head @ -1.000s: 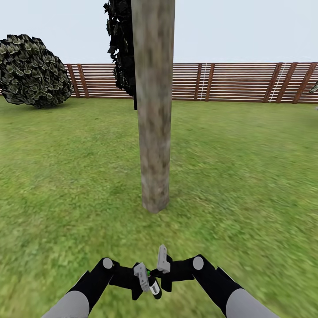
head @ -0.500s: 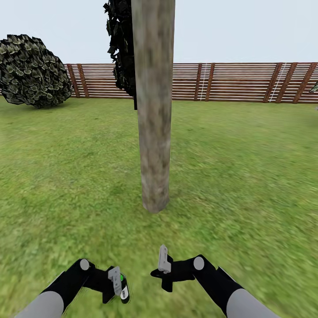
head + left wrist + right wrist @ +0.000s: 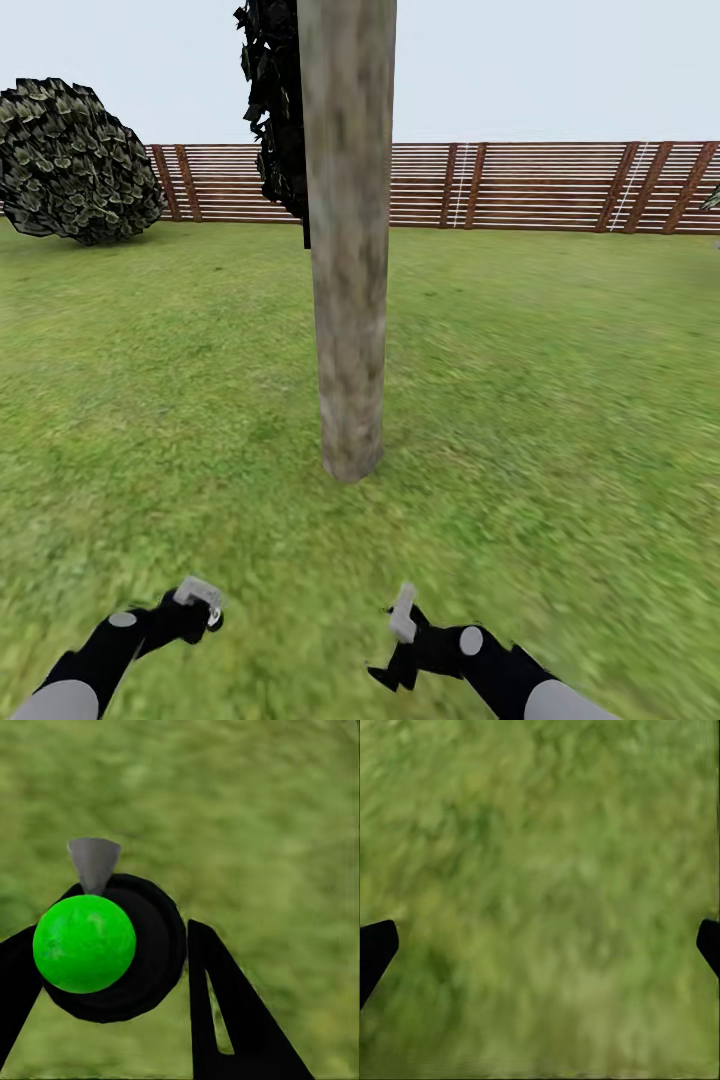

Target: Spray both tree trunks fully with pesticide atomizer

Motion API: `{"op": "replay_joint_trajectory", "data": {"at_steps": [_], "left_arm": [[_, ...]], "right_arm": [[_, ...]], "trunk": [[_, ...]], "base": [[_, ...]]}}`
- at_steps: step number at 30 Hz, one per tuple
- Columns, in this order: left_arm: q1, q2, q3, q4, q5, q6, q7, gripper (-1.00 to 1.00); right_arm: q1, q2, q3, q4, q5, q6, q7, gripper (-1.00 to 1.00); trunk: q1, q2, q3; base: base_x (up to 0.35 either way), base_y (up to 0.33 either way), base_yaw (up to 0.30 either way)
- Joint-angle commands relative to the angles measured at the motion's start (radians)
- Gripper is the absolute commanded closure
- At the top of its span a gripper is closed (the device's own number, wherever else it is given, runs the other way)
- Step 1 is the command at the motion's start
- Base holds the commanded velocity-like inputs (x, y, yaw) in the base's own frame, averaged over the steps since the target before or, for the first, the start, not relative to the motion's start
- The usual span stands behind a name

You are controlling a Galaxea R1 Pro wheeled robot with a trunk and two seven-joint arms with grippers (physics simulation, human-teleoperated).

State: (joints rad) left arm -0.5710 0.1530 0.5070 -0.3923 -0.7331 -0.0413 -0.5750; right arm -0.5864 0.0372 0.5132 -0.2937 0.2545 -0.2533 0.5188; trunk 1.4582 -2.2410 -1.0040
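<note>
You have the atomizer [image 3: 105, 945] in your left gripper [image 3: 198, 598], so the pick-up part looks done. In the left wrist view the black fingers [image 3: 225, 1020] sit on each side of it and pinch it. It is round and black, with a shiny bright green ball on it and a small grey cone sticking out, which I take for the nozzle. In the head view it is too hidden to make out.

Your right gripper [image 3: 403, 612] is low and near you too, well apart from the left one. In the right wrist view its black fingers [image 3: 375, 949] are spread wide, with nothing between them but grass.

The lawn [image 3: 550, 400] is soft, blurry green all around.

Ahead of you stands the trunk [image 3: 348, 250]. It is a thick, smooth, round post, pale grey-brown with greenish patches. I see no spray on it, so the spraying looks like it is left to do, here and on the other tree.

Dark ragged leaves [image 3: 272, 110] hang behind the trunk. A round dark bush [image 3: 75, 160] sits far left. At the back runs a reddish-brown fence [image 3: 540, 185] of flat wooden slats.
</note>
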Motion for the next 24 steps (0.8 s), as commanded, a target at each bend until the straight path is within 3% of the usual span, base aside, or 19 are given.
{"op": "replay_joint_trajectory", "data": {"at_steps": [1,2,3,6,7,8,10,15,17,20,24], "left_arm": [[0.0,-0.001,0.026,0.011,0.004,0.001,0.034,1.0],[0.001,0.0,0.042,0.019,0.004,0.004,0.066,1.0],[0.015,0.0,0.06,0.028,0.004,0.008,0.117,1.0],[0.038,-0.007,0.063,0.031,0.003,0.009,0.137,1.0],[0.043,-0.021,0.062,0.031,0.003,0.011,0.142,1.0],[0.047,-0.063,0.068,0.022,0.003,0.019,0.158,1.0],[0.047,-0.082,0.071,0.02,0.005,0.018,0.181,1.0],[0.049,-0.113,0.07,0.031,0.007,0.011,0.206,1.0],[0.049,-0.11,0.073,0.03,0.01,0.019,0.232,1.0],[0.049,-0.106,0.074,0.03,0.043,0.021,0.284,1.0],[0.052,-0.105,0.073,0.032,0.107,0.031,0.358,1.0]], "right_arm": [[0.0,0.0,0.0,0.021,-0.031,0.0,-0.019,-1.0],[0.0,0.0,0.0,0.039,-0.063,-0.001,-0.048,-1.0],[0.001,0.001,0.0,0.078,-0.16,-0.001,-0.156,-1.0],[0.002,-0.003,-0.001,0.1,-0.322,-0.006,-0.298,-1.0],[0.003,-0.006,-0.001,0.105,-0.406,-0.009,-0.357,-1.0],[0.005,-0.017,0.0,0.109,-0.551,-0.012,-0.435,-1.0],[0.006,-0.028,0.0,0.111,-0.624,-0.013,-0.457,-1.0],[0.009,-0.058,0.0,0.12,-0.662,-0.015,-0.467,-1.0],[0.01,-0.062,0.001,0.121,-0.662,-0.015,-0.468,-1.0],[0.01,-0.066,0.002,0.123,-0.66,-0.016,-0.468,-1.0],[0.011,-0.112,0.002,0.141,-0.663,-0.029,-0.468,-1.0]], "trunk": [[0.0,0.0,0.0],[0.0,0.0,0.0],[0.0,0.0,0.0],[0.0,0.0,0.0],[0.0,0.0,0.0],[0.0,0.0,0.0],[0.0,0.0,0.0],[0.0,0.0,0.0],[0.0,0.0,0.0],[0.0,0.0,0.0],[0.0,0.0,0.0]], "base": [[0.0,0.0,0.0],[0.0,0.0,0.0],[0.0,0.0,0.0],[0.0,0.0,0.0],[0.0,0.0,0.0],[0.0,0.0,0.0],[0.0,0.0,0.0],[0.0,0.0,0.0],[0.079,0.0,0.0],[0.237,0.0,0.0],[0.32,0.0,0.0]]}}
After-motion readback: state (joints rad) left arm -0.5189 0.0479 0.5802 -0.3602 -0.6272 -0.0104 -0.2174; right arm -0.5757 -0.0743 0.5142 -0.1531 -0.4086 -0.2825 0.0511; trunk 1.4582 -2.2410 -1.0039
